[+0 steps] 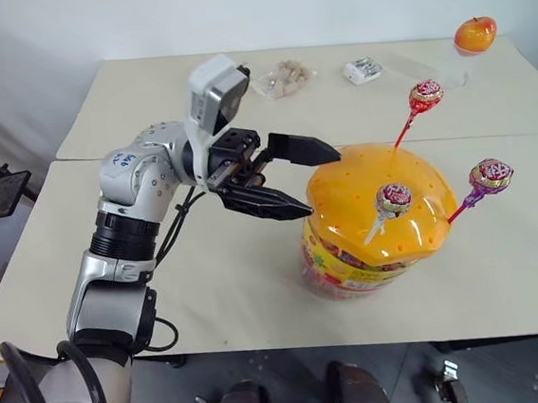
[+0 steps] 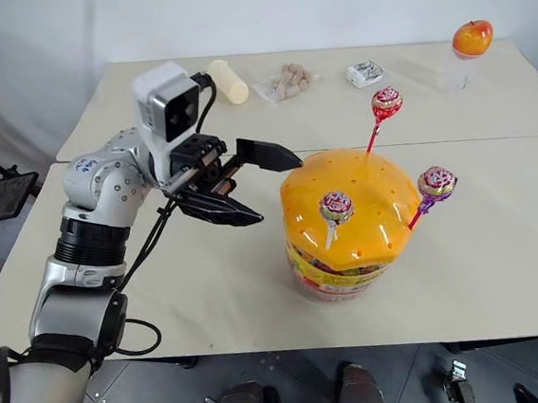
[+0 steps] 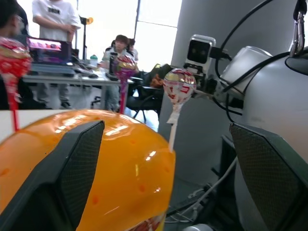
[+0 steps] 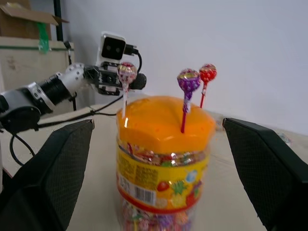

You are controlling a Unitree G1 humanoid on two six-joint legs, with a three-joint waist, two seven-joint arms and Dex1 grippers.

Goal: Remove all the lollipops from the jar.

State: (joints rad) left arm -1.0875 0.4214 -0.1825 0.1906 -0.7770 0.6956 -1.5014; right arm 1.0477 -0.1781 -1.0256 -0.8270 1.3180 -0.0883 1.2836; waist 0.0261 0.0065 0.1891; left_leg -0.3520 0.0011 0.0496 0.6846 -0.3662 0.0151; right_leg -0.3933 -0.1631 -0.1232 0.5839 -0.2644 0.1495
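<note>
A large clear jar (image 1: 374, 249) with a yellow-red printed label stood near the front edge of a pale table (image 1: 211, 293), capped by an orange domed lid (image 1: 374, 201) dotted with small holes. Three lollipops were stuck upright in the lid: a white-stick lollipop (image 1: 394, 199) nearest the camera, a red-stick lollipop (image 1: 425, 94) at the far side, and a purple-stick lollipop (image 1: 491, 175) at the right rim. The left gripper (image 1: 293, 178) hovered level just beside the lid's left edge, its two black fingers spread wide, side by side, empty and not touching the jar or any sweet. From the left wrist view the lid bulged between those fingers, with the white-stick sweet rising at its right edge and seated people blurred in the background. The right wrist view showed the right gripper (image 4: 159, 159) also spread wide, framing the whole jar from a little way off; there the label and wrapped sweets inside the jar were plain. Far across the table lay an orange fruit (image 1: 475, 35), a small bag of snacks (image 1: 286, 78) and a small packet (image 1: 363, 70), their details too small to read.
</note>
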